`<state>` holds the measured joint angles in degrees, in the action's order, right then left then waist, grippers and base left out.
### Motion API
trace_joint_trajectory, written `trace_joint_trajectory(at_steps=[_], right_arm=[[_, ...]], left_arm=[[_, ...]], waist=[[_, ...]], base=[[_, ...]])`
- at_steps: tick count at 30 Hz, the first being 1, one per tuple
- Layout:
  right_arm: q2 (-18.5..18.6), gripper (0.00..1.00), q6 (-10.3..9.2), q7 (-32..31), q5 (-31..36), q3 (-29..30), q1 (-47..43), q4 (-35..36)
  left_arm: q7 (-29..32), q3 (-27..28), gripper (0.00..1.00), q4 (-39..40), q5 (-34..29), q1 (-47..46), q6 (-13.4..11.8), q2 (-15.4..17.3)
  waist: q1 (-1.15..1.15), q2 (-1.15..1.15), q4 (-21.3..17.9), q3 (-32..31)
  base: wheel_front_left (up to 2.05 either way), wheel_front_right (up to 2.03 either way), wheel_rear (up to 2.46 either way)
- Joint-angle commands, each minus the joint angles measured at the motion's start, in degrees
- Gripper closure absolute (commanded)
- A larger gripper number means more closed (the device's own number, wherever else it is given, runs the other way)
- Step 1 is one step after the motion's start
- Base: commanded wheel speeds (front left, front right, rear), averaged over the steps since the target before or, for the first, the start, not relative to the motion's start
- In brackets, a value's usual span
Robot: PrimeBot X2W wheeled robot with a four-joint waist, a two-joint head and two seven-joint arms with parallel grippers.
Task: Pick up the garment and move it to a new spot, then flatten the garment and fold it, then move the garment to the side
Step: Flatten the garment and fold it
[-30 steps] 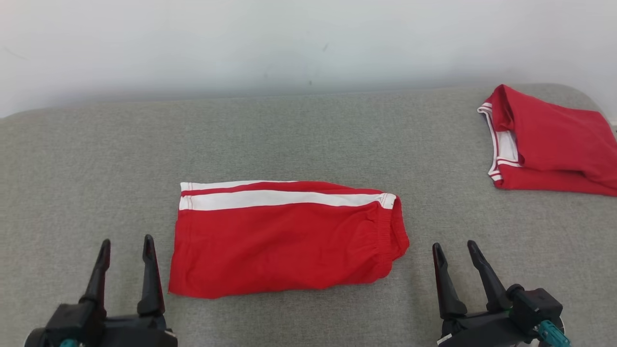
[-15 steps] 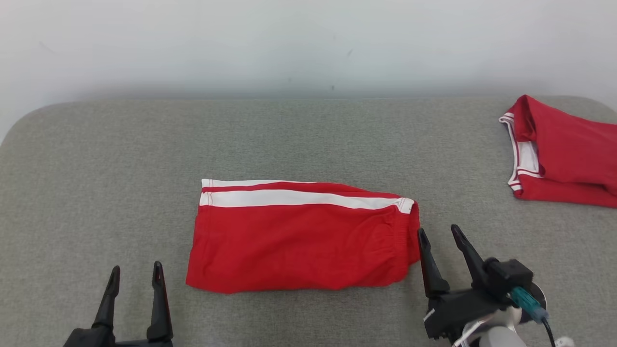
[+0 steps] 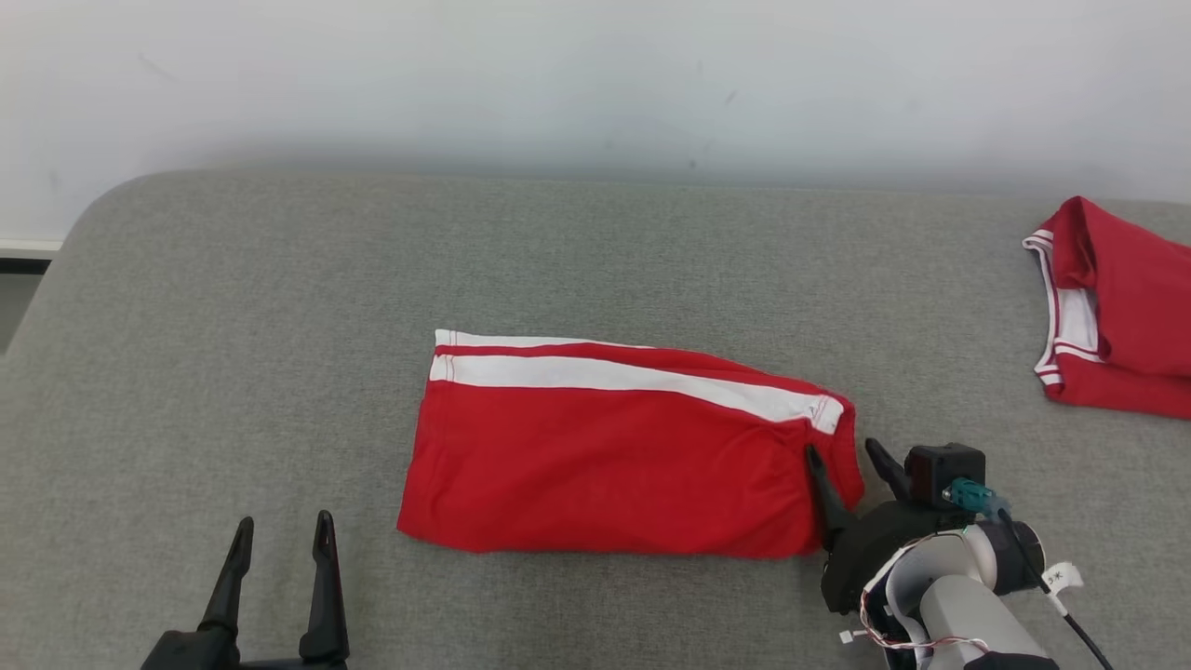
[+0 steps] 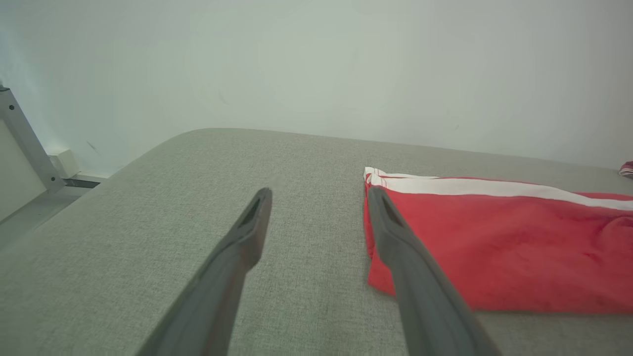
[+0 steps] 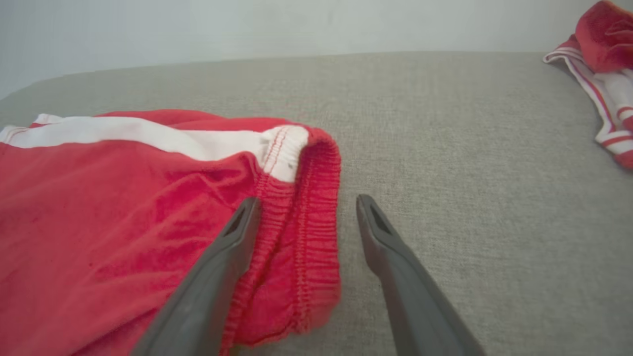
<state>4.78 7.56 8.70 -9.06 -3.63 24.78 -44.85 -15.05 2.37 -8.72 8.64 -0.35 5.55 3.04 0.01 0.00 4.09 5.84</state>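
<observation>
Garment (image 3: pixel 614 456), elastic edge between parted right pincer (image 3: pixel 845 458) fingers

A plain pale wall (image 3: pixel 595 74) runs across your 12 o'clock, evenly lit, with faint scuffs and a soft shadow along its foot. Below it spreads a grey woven-fabric surface (image 3: pixel 279 279), its corner rounded at 10 o'clock. Past that corner, toward 9 o'clock, you see white skirting (image 3: pixel 28 246) and a strip of grey floor (image 3: pixel 14 307); the left wrist view has a pale metal strut (image 4: pixel 24 143) and small white box (image 4: pixel 63 163) there.
</observation>
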Motion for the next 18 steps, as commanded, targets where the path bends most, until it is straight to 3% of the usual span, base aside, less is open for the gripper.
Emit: trace_joint_trajectory(at_steps=[1,13,14,15,17,18], right_arm=[[0.1,0.00,-0.13,-0.8,0.4,0.1,0.8,-1.5],[-0.8,0.00,-0.13,-7.7,-13.9,-5.7,4.5,-9.0],[-0.5,0.16,-0.13,-8.1,-14.8,-6.5,4.7,-9.2],[-0.1,0.52,-0.13,-8.5,-15.6,-7.2,4.8,-9.3],[0.4,1.00,-0.13,-8.9,-17.5,-8.4,5.0,-9.4],[0.8,1.00,-0.13,-9.1,-18.3,-9.0,5.0,-9.3]], left_arm=[[-0.1,0.1,0.00,-0.3,-0.5,-0.8,0.2,-0.2],[-0.1,-1.5,0.00,-2.5,0.2,-1.4,0.8,-0.2],[-0.1,-1.7,0.00,-2.7,0.1,-1.4,0.8,-0.2],[-0.1,-1.8,0.00,-2.9,0.0,-1.3,0.9,-0.2],[-0.1,-2.0,0.00,-3.4,-0.3,-1.2,0.9,-0.2],[-0.1,-1.9,0.00,-3.5,-0.4,-1.0,0.9,-0.2]], waist=[[-0.01,0.00,0.5,0.0],[-0.01,0.00,2.4,-0.9],[-0.01,0.00,2.5,-1.1],[-0.01,0.00,2.6,-1.2],[-0.01,0.00,2.7,-1.6],[-0.01,0.00,2.7,-1.8]], base=[[0.00,0.00,0.00],[0.00,0.00,0.00],[0.00,0.00,0.00],[0.00,0.00,0.00],[0.00,0.00,0.00],[0.00,0.00,0.00]])
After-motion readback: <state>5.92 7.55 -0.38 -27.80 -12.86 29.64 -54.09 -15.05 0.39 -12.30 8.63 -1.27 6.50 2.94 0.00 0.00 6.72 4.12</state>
